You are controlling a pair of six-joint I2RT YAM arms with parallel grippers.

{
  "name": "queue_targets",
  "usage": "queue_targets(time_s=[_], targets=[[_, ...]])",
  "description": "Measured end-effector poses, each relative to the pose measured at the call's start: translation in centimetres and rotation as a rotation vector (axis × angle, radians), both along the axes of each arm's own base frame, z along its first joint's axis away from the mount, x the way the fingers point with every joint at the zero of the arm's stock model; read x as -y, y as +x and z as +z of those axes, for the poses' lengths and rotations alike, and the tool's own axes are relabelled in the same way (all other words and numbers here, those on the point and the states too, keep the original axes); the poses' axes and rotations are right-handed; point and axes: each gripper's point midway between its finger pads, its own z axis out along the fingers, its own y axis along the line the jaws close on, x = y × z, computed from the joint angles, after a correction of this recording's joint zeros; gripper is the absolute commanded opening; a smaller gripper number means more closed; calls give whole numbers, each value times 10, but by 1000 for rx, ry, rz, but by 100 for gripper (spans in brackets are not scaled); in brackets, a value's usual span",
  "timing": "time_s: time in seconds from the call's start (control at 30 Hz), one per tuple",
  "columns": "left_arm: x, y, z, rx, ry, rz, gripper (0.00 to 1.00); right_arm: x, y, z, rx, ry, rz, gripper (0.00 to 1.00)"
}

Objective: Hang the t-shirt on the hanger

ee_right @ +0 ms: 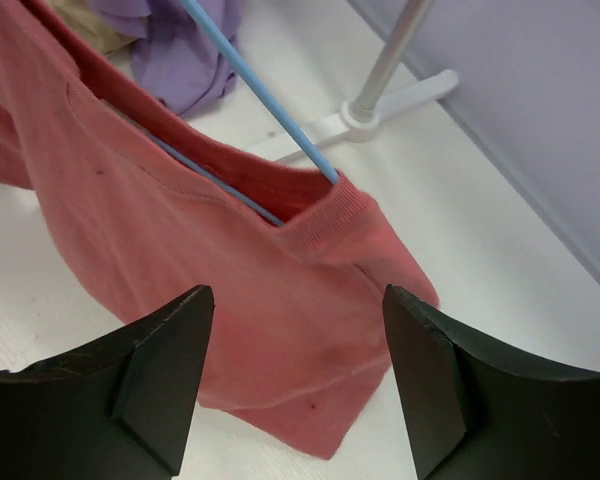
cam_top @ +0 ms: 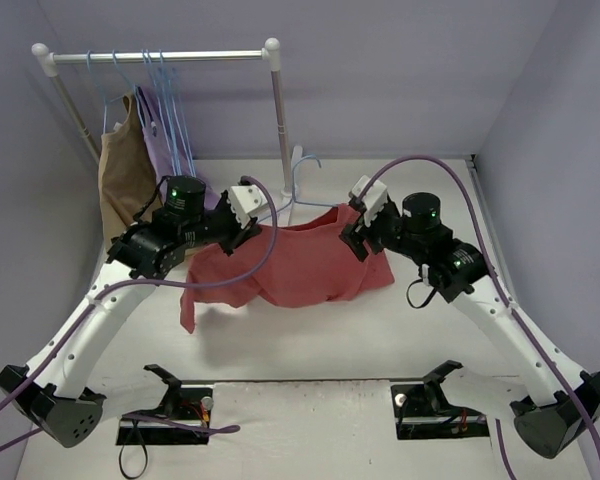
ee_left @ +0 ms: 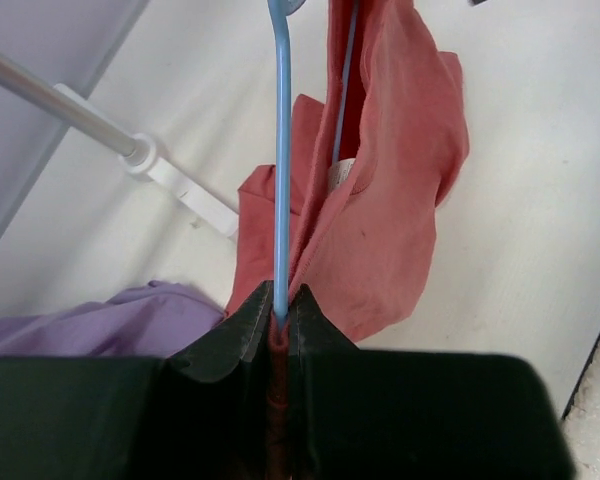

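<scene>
Matte black, the left gripper (ee_left: 280, 315) is pinched tight on the thin, smooth blue hanger (ee_left: 280, 150). The soft, creased salmon t-shirt (cam_top: 300, 265) drapes over it between both arms. The right gripper (ee_right: 298, 300) stands spread, gripping nothing. Beyond, a tan garment (cam_top: 125, 170) and a lilac garment (cam_top: 158, 130) hang from the rail (cam_top: 160, 57).

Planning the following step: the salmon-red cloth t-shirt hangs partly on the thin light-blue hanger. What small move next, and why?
Probably move the open right gripper forward to pinch the collar and pull it further down the hanger, since the left gripper, shut, pins hanger and t-shirt together.
</scene>
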Motion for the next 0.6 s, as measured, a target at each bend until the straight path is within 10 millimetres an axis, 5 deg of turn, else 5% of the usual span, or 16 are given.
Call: queue_targets(time_s=[0.17,0.37,0.5,0.6], targets=[[-7,11,34,59,-21,66,0,17,-3,50,89,57,-88,69],[-13,20,179,313,-214,144,0,49,-15,142,283,184,-217,69],[-30,3,263,450,-354,198,0,64,-25,161,330,225,-262,70],[-46,-10,297,514,-414,245,0,69,-26,163,333,231,-286,70]])
